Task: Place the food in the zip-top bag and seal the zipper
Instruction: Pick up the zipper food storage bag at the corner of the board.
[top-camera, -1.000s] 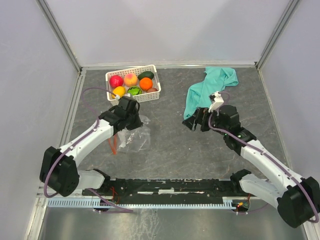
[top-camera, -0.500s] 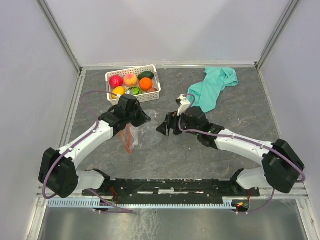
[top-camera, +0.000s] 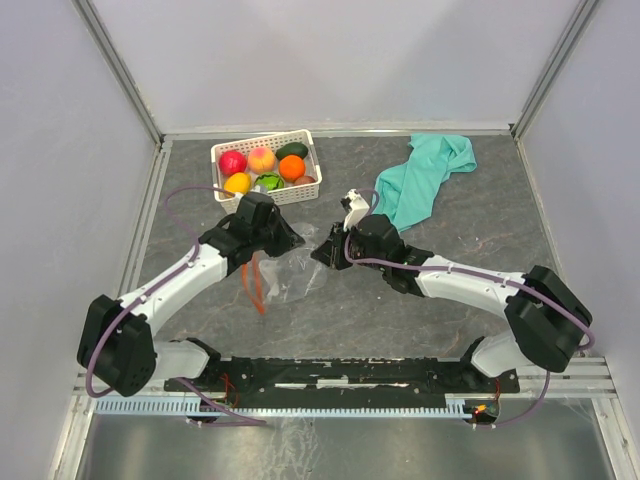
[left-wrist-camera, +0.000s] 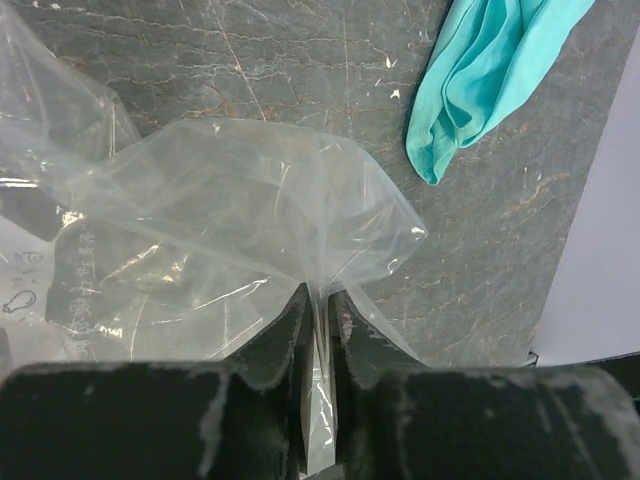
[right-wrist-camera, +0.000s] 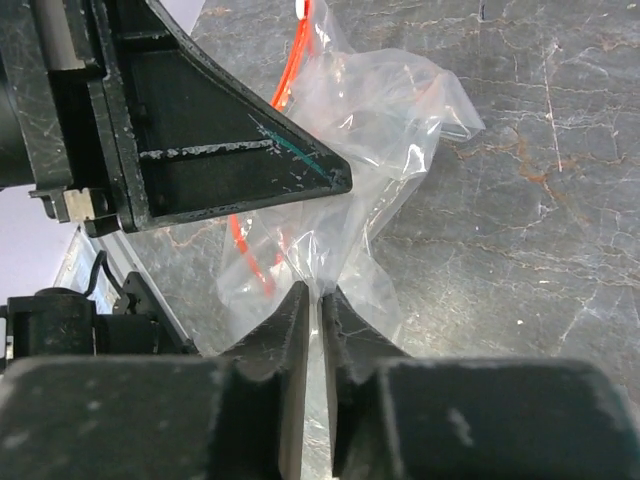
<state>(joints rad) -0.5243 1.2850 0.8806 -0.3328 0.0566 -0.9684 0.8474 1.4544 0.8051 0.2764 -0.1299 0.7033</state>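
The zip-top bag hangs crumpled above the table between both grippers, its red-orange zipper hanging at its left edge. My left gripper is shut on a fold of the clear bag, the film pinched between its fingertips. My right gripper is shut on another fold of the bag, with the film caught at its tips and the zipper just beyond. The food sits in the white basket: red, peach, orange, yellow, green, dark green and brownish pieces.
A teal cloth lies crumpled at the back right, and the left wrist view shows its tip. The left gripper's finger crosses the right wrist view close above the bag. Grey walls close in the table on three sides.
My right arm has swung left from near the cloth to the bag and its jaws have closed on the film. The left gripper keeps its hold on the bag.
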